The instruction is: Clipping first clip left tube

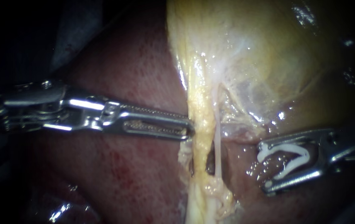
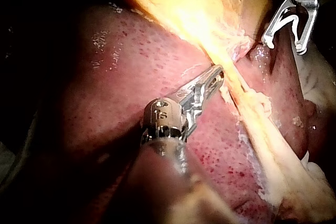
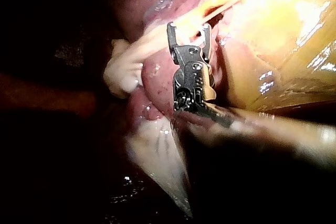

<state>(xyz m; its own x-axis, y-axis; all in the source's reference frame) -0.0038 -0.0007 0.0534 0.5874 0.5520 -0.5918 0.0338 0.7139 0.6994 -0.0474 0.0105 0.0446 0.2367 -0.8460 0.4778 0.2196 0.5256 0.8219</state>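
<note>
White clip (image 1: 293,165) sits in right instrument (image 1: 265,166); jaws spread wide, both touching clip. Left tube (image 1: 197,103), yellow, lies left of those jaws across a clear gap, with thin pale tube (image 1: 217,141) between. Left instrument (image 1: 189,128): jaws together, tips nipping left tube's left edge. Endoscope and left wrist views show the gap; right wrist view puts strand right at jaw tips. Left wrist view shows liver (image 2: 121,77) under left shaft.
</note>
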